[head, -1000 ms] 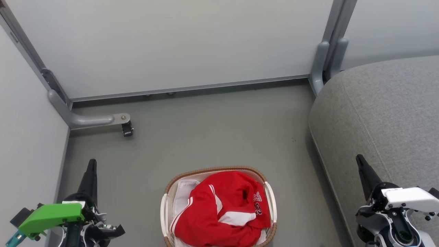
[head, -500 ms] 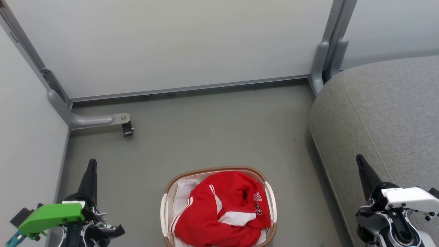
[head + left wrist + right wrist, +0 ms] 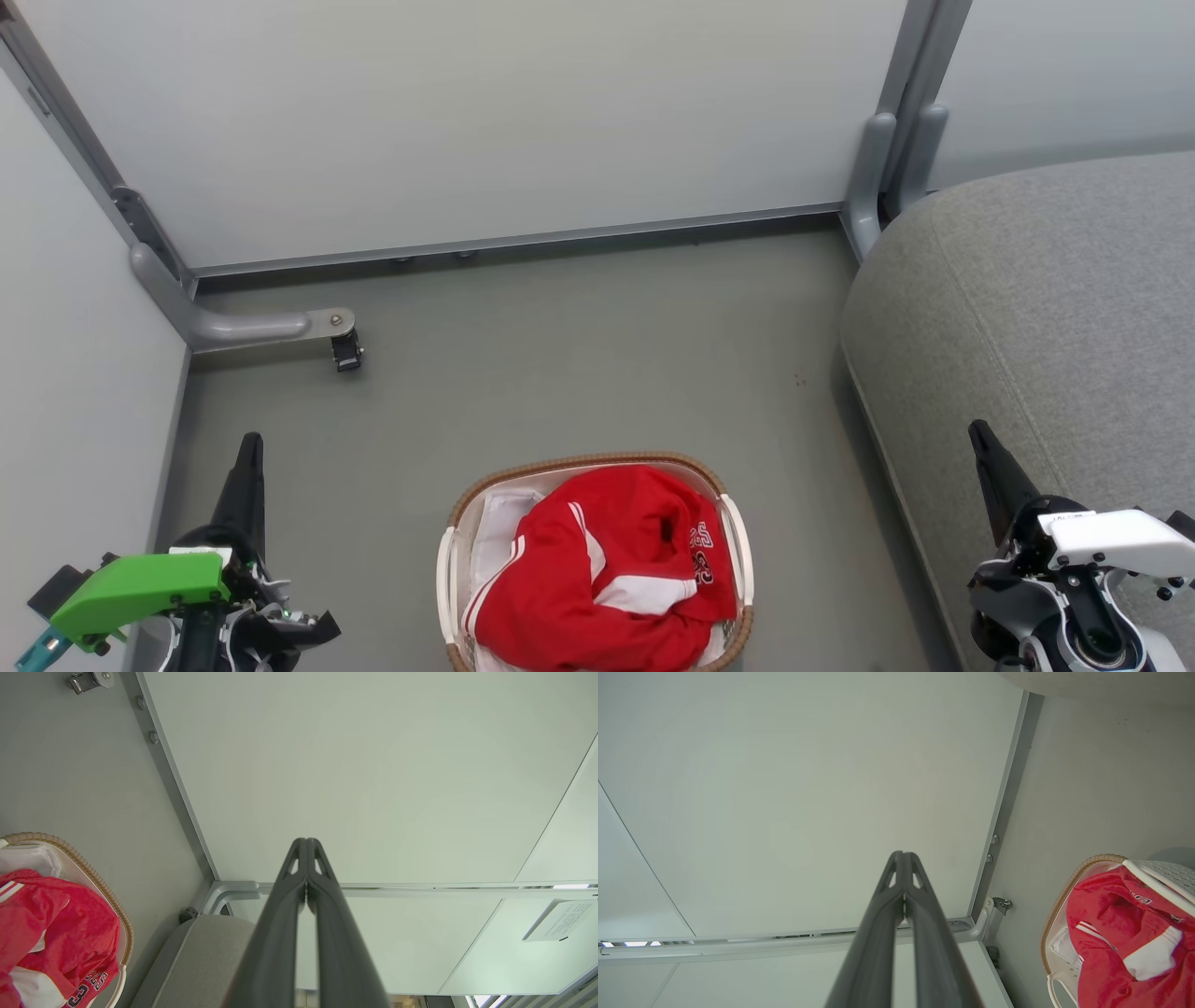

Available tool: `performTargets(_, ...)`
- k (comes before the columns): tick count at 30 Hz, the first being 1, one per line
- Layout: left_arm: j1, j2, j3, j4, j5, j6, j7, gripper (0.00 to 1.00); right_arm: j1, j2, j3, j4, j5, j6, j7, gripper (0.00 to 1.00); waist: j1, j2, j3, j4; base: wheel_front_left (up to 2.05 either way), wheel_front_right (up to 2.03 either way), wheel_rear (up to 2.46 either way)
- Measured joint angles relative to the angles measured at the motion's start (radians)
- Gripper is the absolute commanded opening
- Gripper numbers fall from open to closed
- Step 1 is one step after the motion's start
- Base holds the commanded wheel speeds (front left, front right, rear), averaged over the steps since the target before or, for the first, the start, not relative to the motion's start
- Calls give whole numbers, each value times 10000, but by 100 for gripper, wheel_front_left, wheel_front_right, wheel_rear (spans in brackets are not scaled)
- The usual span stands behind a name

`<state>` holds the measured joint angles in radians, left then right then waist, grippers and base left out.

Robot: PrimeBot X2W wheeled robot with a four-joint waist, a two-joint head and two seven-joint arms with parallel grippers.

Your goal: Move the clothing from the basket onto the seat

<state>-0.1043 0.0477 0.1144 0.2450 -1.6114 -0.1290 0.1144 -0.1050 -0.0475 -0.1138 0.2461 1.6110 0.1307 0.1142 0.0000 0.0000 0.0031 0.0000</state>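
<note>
Both of mine are clenched tight and grasp nothing. My left end effector [image 3: 249, 446] stands at the lower left above the floor [image 3: 579, 355]. My right end effector [image 3: 980, 437] stands at the lower right, against the near edge of the seat [image 3: 1046, 299]. The clothing [image 3: 597, 579] lies heaped in the basket [image 3: 579, 461], which stands on the floor between my two arms. The seat is off to my right, apart from the basket.

I judge nothing of the task done yet, and several things could go wrong from here. If I reach down without opening first, closed fingers will only poke the soft heap and may shove the light basket along the floor. The red fabric is bunched together (I cannot tell where one garment ends and the other begins), so a shallow pinch may lift a fold that slips free halfway across. A deep pinch may catch the white sheet [image 3: 499, 532] lying beside the red, or snag the basket's rim and drag the whole basket up. On the way to the seat, a trailing sleeve could hook a handle [image 3: 738, 541] and tip the basket.
</note>
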Motion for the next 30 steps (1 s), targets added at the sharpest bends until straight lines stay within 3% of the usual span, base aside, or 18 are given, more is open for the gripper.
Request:
performTargets(2, 0, 0, 0, 0, 0, 0, 0, 0, 0, 0, 0, 0, 0, 0, 0, 0, 0, 0, 0, 0, 0, 0, 0)
performTargets(3, 9, -6, 0, 19, 0, 2, -2, 100, 11, 10, 0, 21, -2, 0, 0, 100, 0, 0, 0, 0, 0, 0, 0)
performTargets(15, 505, -81, -359, 430, 96, 31, -318, 100, 522, 169, 157, 500, -165, -4, -290, 100, 0, 0, 4, -1, 0, 0, 0)
performTargets(30, 628, -79, -821, -48, 1578, 35, -999, 100, 539, 153, -115, 456, -1496, -4, -988, 100, 0, 0, 21, 13, 0, 0, 0)
